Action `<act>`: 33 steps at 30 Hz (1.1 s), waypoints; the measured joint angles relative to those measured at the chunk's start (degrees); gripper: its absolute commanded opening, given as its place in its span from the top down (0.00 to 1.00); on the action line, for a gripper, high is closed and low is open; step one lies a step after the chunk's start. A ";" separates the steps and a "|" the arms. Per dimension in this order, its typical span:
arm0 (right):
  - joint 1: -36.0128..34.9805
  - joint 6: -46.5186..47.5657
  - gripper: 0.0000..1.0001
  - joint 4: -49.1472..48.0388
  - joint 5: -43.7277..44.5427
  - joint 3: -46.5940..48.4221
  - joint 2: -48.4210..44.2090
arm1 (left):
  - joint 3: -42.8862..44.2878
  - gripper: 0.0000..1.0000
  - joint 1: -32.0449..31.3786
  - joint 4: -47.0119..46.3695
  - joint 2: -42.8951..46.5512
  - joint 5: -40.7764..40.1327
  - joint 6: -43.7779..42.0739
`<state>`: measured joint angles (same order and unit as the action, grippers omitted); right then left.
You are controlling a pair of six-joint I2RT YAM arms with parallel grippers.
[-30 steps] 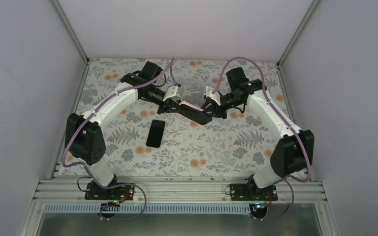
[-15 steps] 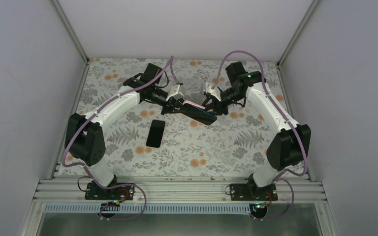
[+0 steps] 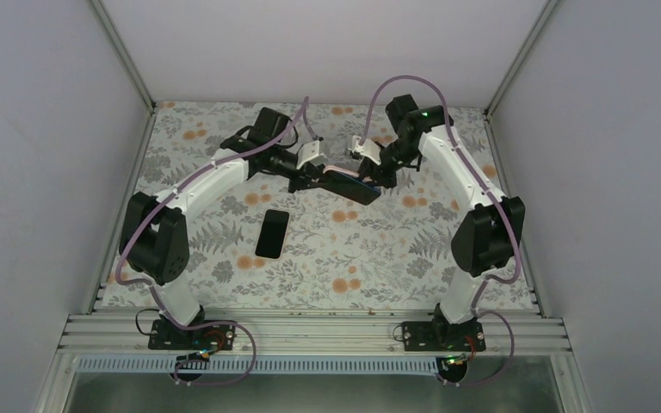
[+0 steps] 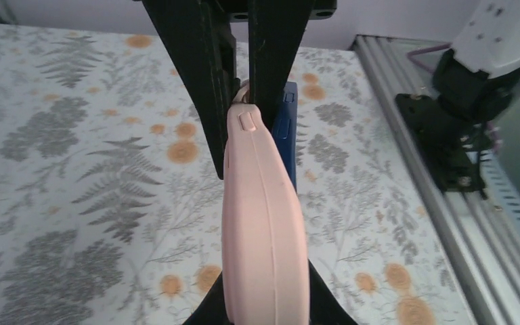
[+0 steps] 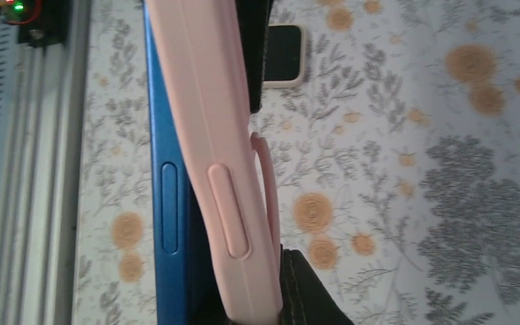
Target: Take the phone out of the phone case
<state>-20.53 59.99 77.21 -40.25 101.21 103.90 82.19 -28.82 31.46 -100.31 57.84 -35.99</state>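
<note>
**Surface / room:** flat table under a printed cloth of grey ferns and orange flowers. It is boxed on three sides by plain pale-grey wall panels. A ribbed aluminium rail along the near edge carries both arm bases.

**Task object:** the slim blue hard-edged phone lies against the rounded pink soft-plastic phone case. The pair is held in the air over the far middle of the table, between the two arms. The phone is not free of the case: blue edge and pink shell part only at the right gripper's end, with the blue showing wider toward one end.

**Left gripper**: clamped on the pink case, its black fingers flanking the near end in its own wrist view.

**Right gripper**: closed over the opposite end, pinching only the case's edge, one finger between case and phone.

**Hard to make out:**
- The top view gives the pair mostly as a broad dark face with thin blue and pink edges.
- The case's inside is unseen in every view.
- The right wrist view shows its own fingers only in part, at the bottom edge.
- A thin pink strip bows off the case's side — cannot tell what it is.

**Other:**
- A black rectangular phone with a cream rim lies flat on the cloth, left of centre and nearer the bases, well apart from the held pair.
- Purple cables loop over each arm.
</note>
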 measured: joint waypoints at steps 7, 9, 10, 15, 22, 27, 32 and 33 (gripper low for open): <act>-0.85 -11.98 0.97 -14.69 1.16 -7.21 -5.09 | -0.15 0.50 -0.98 -5.51 2.16 -13.90 1.07; -0.92 -17.51 0.97 -19.54 0.11 -10.16 -7.54 | -0.28 0.43 -1.95 -7.61 3.48 -17.57 2.05; -0.85 -20.13 0.97 -21.62 -0.44 -10.99 -8.46 | -0.44 0.42 -2.49 -8.92 4.42 -19.30 2.25; -0.22 -26.58 0.97 -29.57 -5.44 -11.72 -10.27 | -1.55 0.34 -3.34 -14.08 10.14 -26.18 2.38; 0.92 -37.03 0.97 -36.09 -7.56 -12.70 -9.79 | -1.51 0.12 -3.56 -21.03 14.08 -36.00 3.43; 4.44 -43.10 0.97 -38.47 -7.37 -12.87 -7.28 | -1.53 0.03 -3.56 -25.09 14.67 -41.51 5.20; 8.57 -50.05 0.97 -42.10 -5.35 -13.60 -6.21 | -2.84 0.00 -4.02 -28.41 14.67 -44.09 7.65; 9.31 -51.23 0.97 -42.66 -5.27 -13.42 -5.81 | -3.48 0.00 -4.50 -29.24 14.64 -44.63 8.26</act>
<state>-11.22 8.75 34.54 -45.52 87.79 98.08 78.72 -33.32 2.22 -85.67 13.21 -27.73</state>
